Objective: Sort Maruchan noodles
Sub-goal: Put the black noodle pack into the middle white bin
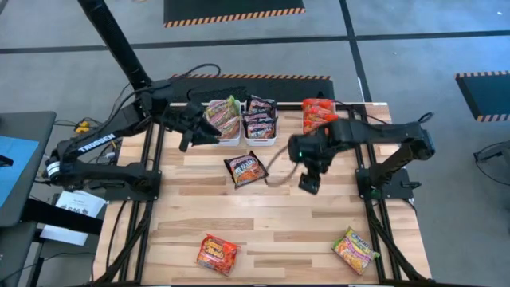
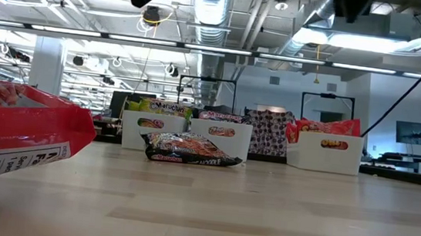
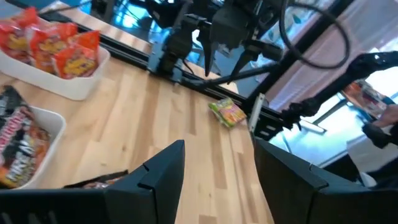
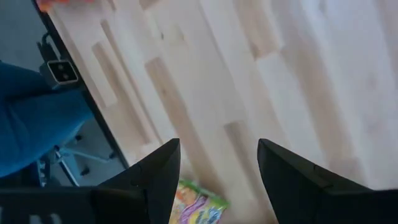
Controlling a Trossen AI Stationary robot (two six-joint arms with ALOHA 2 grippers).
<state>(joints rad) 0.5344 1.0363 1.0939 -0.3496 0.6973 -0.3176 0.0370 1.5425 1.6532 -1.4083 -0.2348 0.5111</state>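
High view: three white trays (image 1: 231, 137) along table's far edge, left one with green-yellow packets (image 1: 224, 115), middle dark packets (image 1: 260, 119), right red packets (image 1: 317, 114). Loose dark packet (image 1: 245, 168) mid-table (just before middle tray). Red packet (image 1: 217, 253) and green-yellow packet (image 1: 355, 248) near front edge. Left gripper (image 1: 188, 137) beside left tray, fingers spread, empty. Right gripper (image 1: 309, 180) over mid-table, fingers apart, empty.

A wooden table (image 1: 303, 219) carries three white trays (image 1: 263, 137) and three loose packets (image 1: 245, 169).
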